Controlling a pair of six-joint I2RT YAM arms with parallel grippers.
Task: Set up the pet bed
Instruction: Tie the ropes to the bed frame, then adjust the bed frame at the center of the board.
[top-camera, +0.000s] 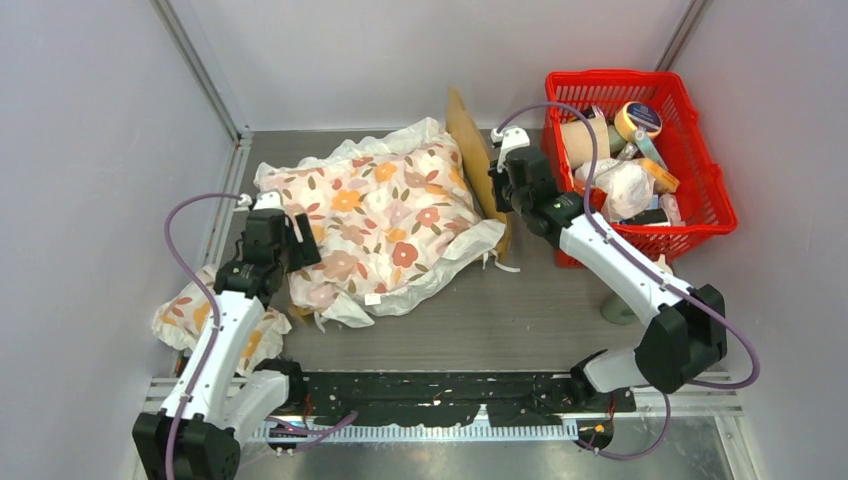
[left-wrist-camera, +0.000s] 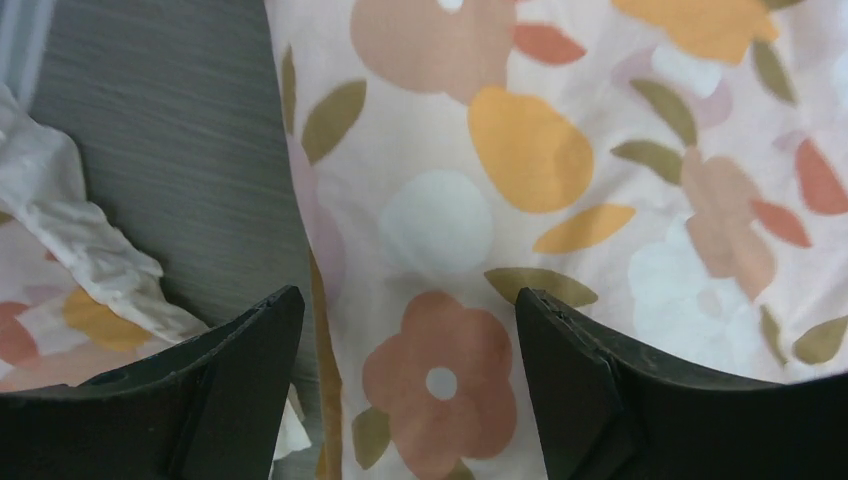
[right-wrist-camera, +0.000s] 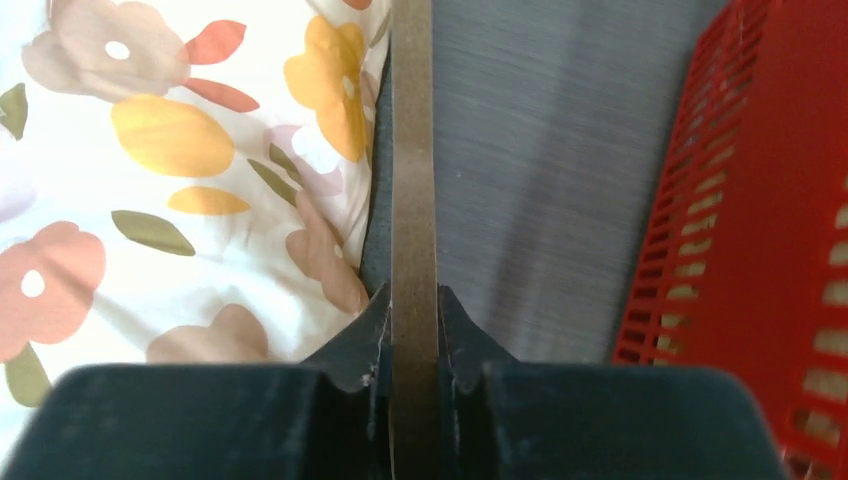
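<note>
The pet bed lies mostly hidden under a large white floral cushion (top-camera: 380, 220). Its light-wood headboard (top-camera: 470, 145) stands up along the cushion's right edge. My right gripper (top-camera: 505, 180) is shut on the top edge of that headboard (right-wrist-camera: 412, 150), one finger on each face, as the right wrist view (right-wrist-camera: 412, 300) shows. My left gripper (top-camera: 290, 240) hovers open over the cushion's left edge (left-wrist-camera: 560, 150), nothing between its fingers (left-wrist-camera: 410, 300). A thin wooden rail (left-wrist-camera: 327, 400) of the bed peeks out beneath the cushion there.
A red plastic basket (top-camera: 610, 76) full of assorted items stands right of the headboard, close to my right arm (right-wrist-camera: 760, 200). A smaller floral cushion (top-camera: 190, 315) lies crumpled at the table's left edge (left-wrist-camera: 60, 300). Grey walls enclose the table.
</note>
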